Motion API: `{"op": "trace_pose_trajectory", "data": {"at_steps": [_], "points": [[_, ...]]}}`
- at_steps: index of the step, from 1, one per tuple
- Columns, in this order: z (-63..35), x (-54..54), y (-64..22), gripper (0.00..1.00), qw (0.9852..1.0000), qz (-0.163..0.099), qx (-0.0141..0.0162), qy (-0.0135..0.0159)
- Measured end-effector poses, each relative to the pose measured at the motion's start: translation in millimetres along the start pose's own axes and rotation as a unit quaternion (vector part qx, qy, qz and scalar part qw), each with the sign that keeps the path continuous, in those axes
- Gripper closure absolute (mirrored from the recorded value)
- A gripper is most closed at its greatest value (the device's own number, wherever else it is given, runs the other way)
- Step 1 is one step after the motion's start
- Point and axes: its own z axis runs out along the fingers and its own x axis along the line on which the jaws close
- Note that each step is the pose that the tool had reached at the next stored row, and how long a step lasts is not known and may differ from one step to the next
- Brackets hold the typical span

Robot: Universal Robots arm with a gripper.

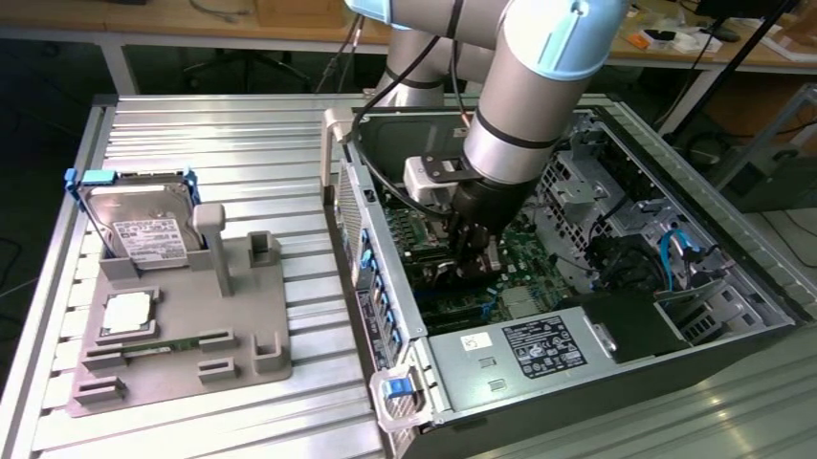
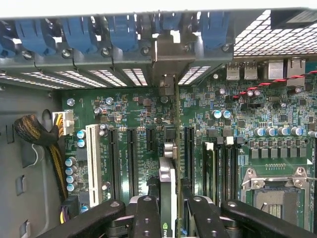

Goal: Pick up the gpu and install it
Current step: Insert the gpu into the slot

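Graphics card [image 2: 168, 183] edge-on, clamped between gripper [image 2: 168, 210] fingers, standing upright over motherboard [image 2: 148, 119] slots | silver bracket end [image 2: 166, 57] up at the case's rear slot row | gripper [image 1: 473, 251] down inside open computer case [image 1: 715, 182] | hard drive [image 1: 138, 225] in grey holder [image 1: 191, 335] at the exterior view's left, well apart

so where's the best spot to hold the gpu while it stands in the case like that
By its upper long edge, from straight above, as the gripper grips it now. The gpu stands edge-on over the motherboard, a thin strip between the fingers, so pads on its two flat faces likely hold best.
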Motion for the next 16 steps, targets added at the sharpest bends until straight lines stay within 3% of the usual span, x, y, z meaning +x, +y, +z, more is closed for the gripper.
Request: {"op": "trace_pose_trajectory", "data": {"at_steps": [4,12,13,14,16], "points": [[7.2,-0.1,1.0,0.73,1.0000,0.000,0.0000,-0.0002],[7.6,-0.1,1.0,0.73,1.0000,0.000,0.0000,-0.0002],[8.4,-0.4,1.0,0.72,1.0000,0.000,0.0004,-0.0014],[8.2,-0.3,1.1,0.67,1.0000,0.000,0.0003,-0.0009],[7.7,-0.1,1.0,0.67,1.0000,0.000,0.0001,-0.0003]]}}
